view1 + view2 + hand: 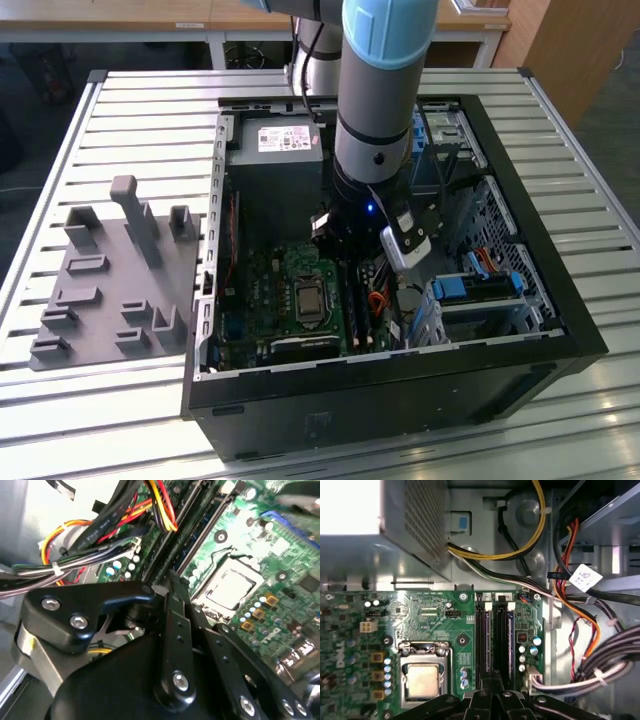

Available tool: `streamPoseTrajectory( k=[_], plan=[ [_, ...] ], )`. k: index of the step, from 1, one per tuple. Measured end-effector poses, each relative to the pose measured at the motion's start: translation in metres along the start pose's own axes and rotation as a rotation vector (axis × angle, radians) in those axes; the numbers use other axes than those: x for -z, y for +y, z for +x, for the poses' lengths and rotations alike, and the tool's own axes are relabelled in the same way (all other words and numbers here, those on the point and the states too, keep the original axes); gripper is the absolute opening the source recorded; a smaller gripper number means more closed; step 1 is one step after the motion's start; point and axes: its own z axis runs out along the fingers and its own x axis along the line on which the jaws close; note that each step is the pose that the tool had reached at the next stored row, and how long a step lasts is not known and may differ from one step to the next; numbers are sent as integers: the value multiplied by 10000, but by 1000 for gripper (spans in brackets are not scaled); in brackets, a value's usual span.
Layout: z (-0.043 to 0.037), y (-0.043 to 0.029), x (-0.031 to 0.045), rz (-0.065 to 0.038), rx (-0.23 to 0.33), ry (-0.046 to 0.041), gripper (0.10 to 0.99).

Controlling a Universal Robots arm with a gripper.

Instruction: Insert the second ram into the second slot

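Note:
My gripper (345,238) hangs inside the open computer case (560,330), just above the motherboard (285,300). In both wrist views the black fingers meet, with nothing visible between them. The fingertips (493,677) sit over one end of the bank of long black memory slots (492,640). A thin bluish stick, the second ram (510,642), stands on edge in the slot farthest from the processor socket (422,677). In the second wrist view the gripper (171,582) points down at the same slots (187,535), beside the socket (230,587).
Bundles of red, yellow and black cables (580,630) run close beside the slots. The grey power supply box (275,160) fills the case's far corner. Light-blue drive brackets (480,290) sit at the exterior view's right. A grey fixture plate (115,280) lies on the slatted table outside the case.

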Motion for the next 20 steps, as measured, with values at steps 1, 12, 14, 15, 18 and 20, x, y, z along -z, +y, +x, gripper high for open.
streamPoseTrajectory(
  k=[1,12,14,15,18,20],
  plan=[
    [0,0,13,-1,0,-1,106],
    [0,1,105,-1,0,0,106],
    [0,0,111,-3,0,1,106],
    [0,0,113,-3,0,0,106],
    [0,0,114,-3,-1,1,106],
    [0,0,114,-3,0,1,106]
  ],
)
